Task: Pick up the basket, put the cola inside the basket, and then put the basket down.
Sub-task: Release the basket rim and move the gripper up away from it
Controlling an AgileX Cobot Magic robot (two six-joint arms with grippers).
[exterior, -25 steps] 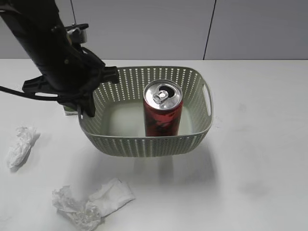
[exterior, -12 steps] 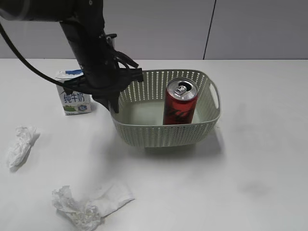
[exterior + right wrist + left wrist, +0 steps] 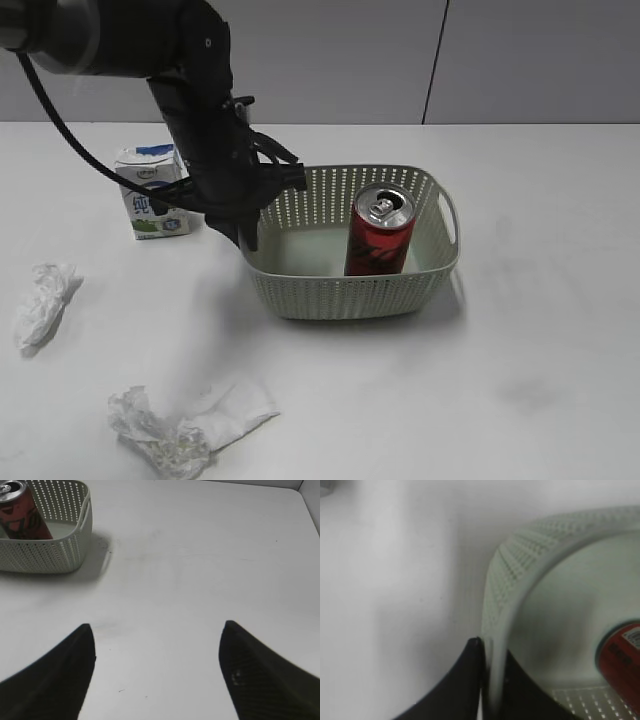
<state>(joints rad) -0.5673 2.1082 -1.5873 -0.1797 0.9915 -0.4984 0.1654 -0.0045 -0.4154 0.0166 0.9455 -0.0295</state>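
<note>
Sage-green basket (image 3: 352, 285), centre frame, cola (image 3: 379, 236) upright inside at right: your left gripper (image 3: 489, 680) pinches its left rim, right gripper (image 3: 157, 652) spread over bare table (image 3: 200, 555), fingertips in view below.

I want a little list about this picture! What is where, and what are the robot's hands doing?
basket: pale green basket, on the white table
cola: red can standing upright inside the basket
left gripper: left gripper, jaws shut on the basket's left rim
right gripper: right gripper, jaws wide open, holding nothing, above bare table away from the basket
milk carton: white-and-blue carton, left of the basket, behind the arm
paper: two crumpled white wads at front left
</note>
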